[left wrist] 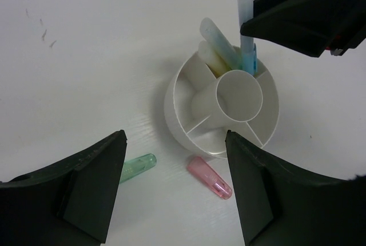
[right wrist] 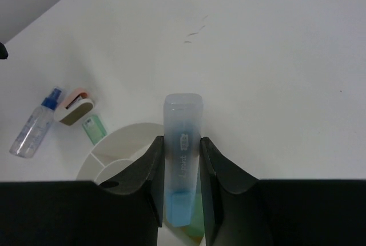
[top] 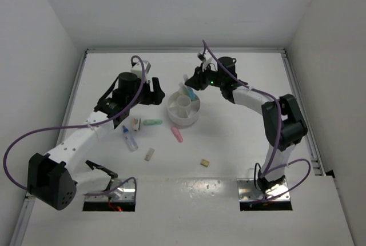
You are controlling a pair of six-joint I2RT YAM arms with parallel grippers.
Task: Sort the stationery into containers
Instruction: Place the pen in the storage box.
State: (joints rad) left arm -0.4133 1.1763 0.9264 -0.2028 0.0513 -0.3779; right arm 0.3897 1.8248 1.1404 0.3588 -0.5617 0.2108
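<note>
The white divided bowl [top: 184, 118] stands mid-table. My right gripper [top: 193, 81] is shut on a pastel blue marker [right wrist: 183, 137] and holds it upright over the bowl's far compartment, where a yellow and a pale blue-green marker [left wrist: 220, 51] lean. My left gripper [left wrist: 176, 169] is open and empty, left of the bowl [left wrist: 189, 129], above a green marker [left wrist: 137, 167] and a pink marker [left wrist: 210, 177] on the table. A clear blue-capped tube [top: 129, 138] and two tan erasers [top: 150, 154] [top: 203, 162] lie nearer the front.
A small pink-and-white item [top: 135, 123] lies beside the green marker [top: 152, 122]; it also shows in the right wrist view [right wrist: 74, 106]. The pink marker [top: 176, 134] lies just in front of the bowl. White walls close the table on three sides.
</note>
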